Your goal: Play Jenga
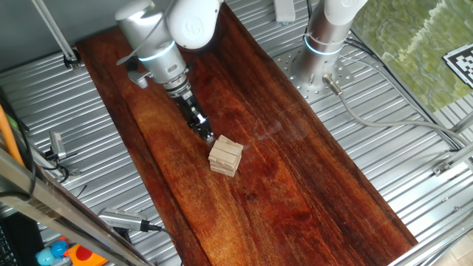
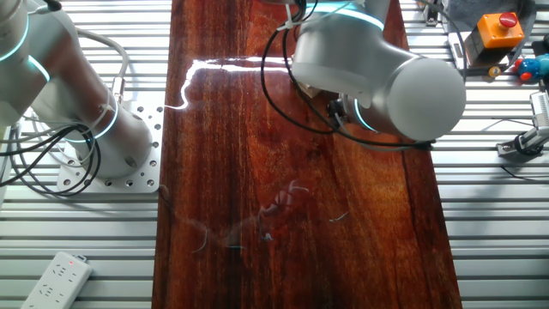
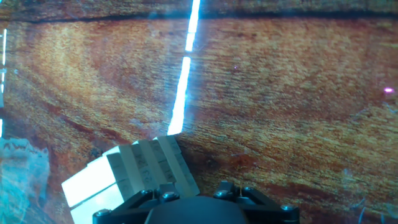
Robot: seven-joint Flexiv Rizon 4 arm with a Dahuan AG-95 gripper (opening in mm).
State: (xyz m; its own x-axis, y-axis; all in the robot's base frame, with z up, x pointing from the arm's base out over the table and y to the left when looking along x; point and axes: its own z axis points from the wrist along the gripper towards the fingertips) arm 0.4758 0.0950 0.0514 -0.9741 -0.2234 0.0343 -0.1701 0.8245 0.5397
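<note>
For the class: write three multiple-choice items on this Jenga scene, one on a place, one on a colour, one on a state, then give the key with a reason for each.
1. Where does the Jenga stack stand?
A. on the dark wood board
B. on the ribbed metal table
C. on the arm's round base

2. What colour are the blocks?
A. bright red
B. pale tan
C. black

3. How does the stack stand in relation to the gripper?
A. lifted off the board in the gripper
B. scattered flat across the board
C. stacked on the board, with the gripper tip at its upper edge

Key:
1 A, since one fixed view shows dark wood all around the stack.
2 B, since the blocks look light tan in that view and in the hand view.
3 C, since the layers sit piled on the board with the tip beside the top; actual contact cannot be told.
</note>
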